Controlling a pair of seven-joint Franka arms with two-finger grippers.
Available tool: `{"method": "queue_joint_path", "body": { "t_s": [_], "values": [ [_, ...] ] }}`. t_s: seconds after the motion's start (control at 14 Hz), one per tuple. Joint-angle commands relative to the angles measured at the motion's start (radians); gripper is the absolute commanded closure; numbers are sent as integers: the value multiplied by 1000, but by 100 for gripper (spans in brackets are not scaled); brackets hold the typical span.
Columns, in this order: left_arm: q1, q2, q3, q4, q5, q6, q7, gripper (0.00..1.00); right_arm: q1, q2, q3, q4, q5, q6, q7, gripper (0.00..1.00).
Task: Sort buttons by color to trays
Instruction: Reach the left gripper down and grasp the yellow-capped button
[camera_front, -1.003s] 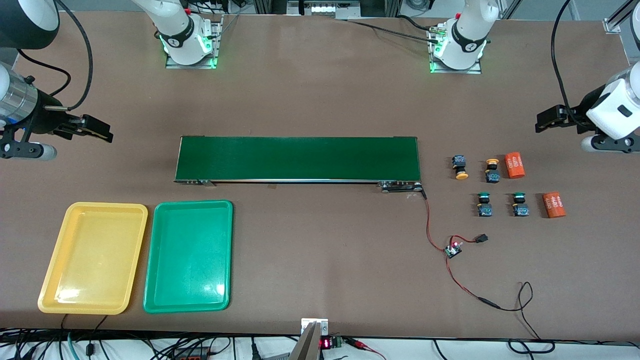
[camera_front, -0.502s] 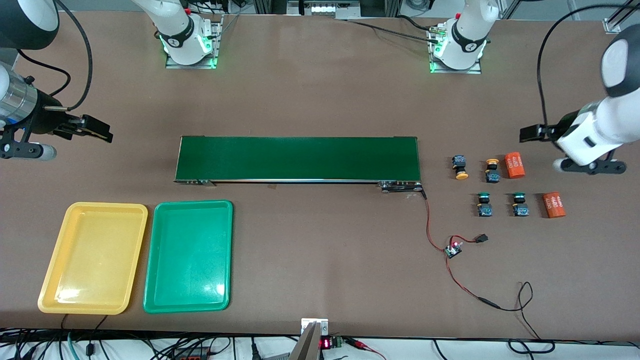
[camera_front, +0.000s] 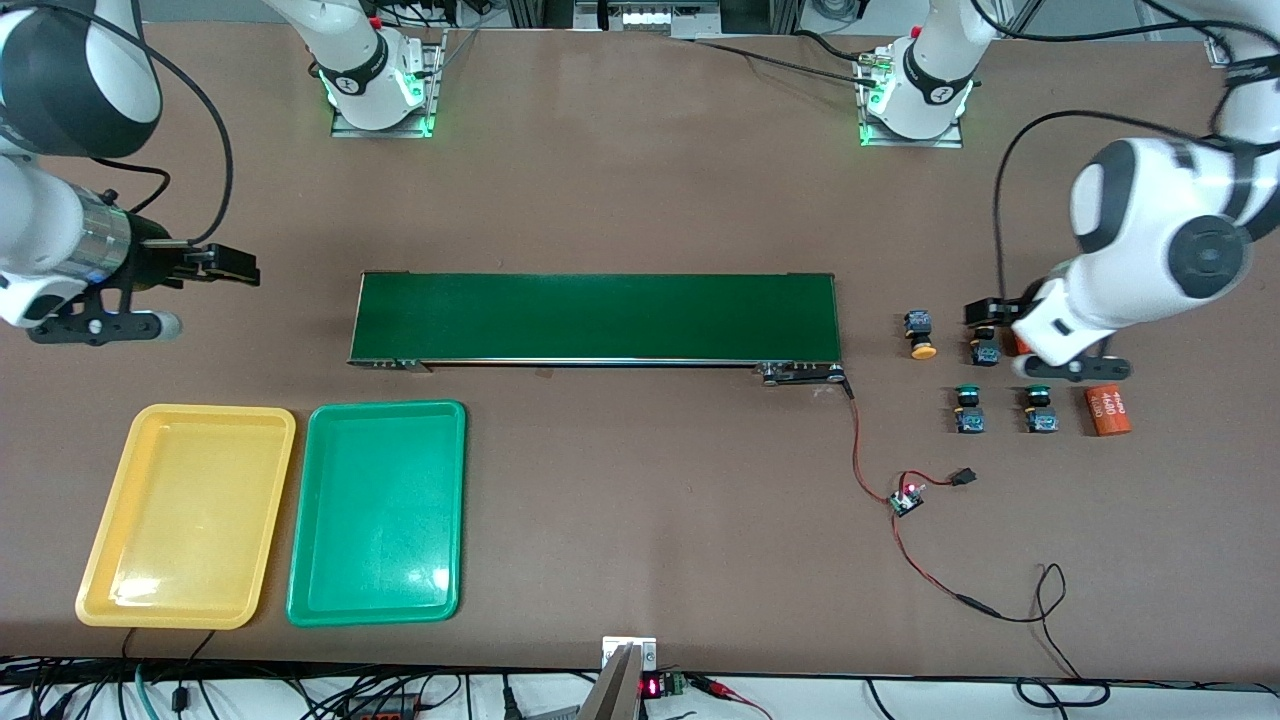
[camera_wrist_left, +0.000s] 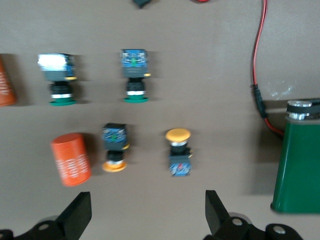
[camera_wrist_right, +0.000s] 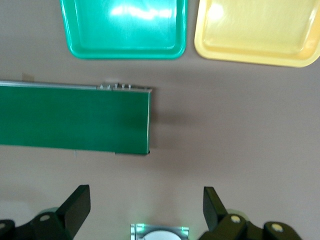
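1. Buttons are lying in a small group at the right of the front view, past the end of the conveyor belt (camera_front: 595, 317); one yellow-capped button (camera_front: 920, 334) is sitting just right of the belt's end; the second yellow-capped button (camera_front: 984, 349) is beside it and is partly covered by the left arm.
2. Two green-capped buttons (camera_front: 967, 409) (camera_front: 1040, 410) are lying lower in the frame, side by side.
3. One orange cylinder (camera_front: 1108, 410) is resting right of the green pair; a second orange cylinder (camera_wrist_left: 71, 158) is showing in the left wrist view beside a yellow-capped button.
4. The left gripper (camera_front: 985, 312) is hanging over the upper row of the group; in the left wrist view its fingers (camera_wrist_left: 76, 216) are standing wide apart and are holding nothing.
5. The right gripper (camera_front: 228, 266) is hanging at the left of the front view, above the trays in the frame; its fingers (camera_wrist_right: 75, 205) are also spread wide and are holding nothing.
6. The yellow tray (camera_front: 100, 590) and the green tray (camera_front: 310, 600) are lying side by side at the lower left, with no buttons in them.
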Motion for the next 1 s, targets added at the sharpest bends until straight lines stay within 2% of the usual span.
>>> {"method": "queue_joint_path", "body": {
  "t_s": [0.0, 0.14, 0.29, 0.5, 0.57, 0.65, 0.79, 0.93],
  "values": [
    [1, -14, -22, -131, 17, 166, -44, 0, 6, -8, 1, -2, 9, -34, -23, 0],
    [1, 3, -22, -221, 23, 316, -37, 0, 8, -8, 1, -2, 7, -35, -21, 0],
    [1, 49, -22, -264, 25, 417, -31, 0, 6, -8, 1, -9, 9, -39, -20, 0],
    [1, 110, -22, -332, 25, 580, -31, 0, 25, -48, 1, -84, 10, -13, 73, 0],
    [1, 118, -22, -346, 25, 593, -28, 2, 38, -66, 1, -115, 9, 15, 89, 0],
    [1, 114, -22, -360, 25, 591, -28, 12, 42, -87, 1, -155, 7, 36, 91, 0],
    [1, 117, -27, -364, 25, 590, -34, 45, 40, -149, 1, -256, 7, 108, 89, 0],
    [-3, 120, -43, -364, 25, 590, -40, 70, 39, -224, 1, -381, 7, 196, 91, 0]
  ]
}}
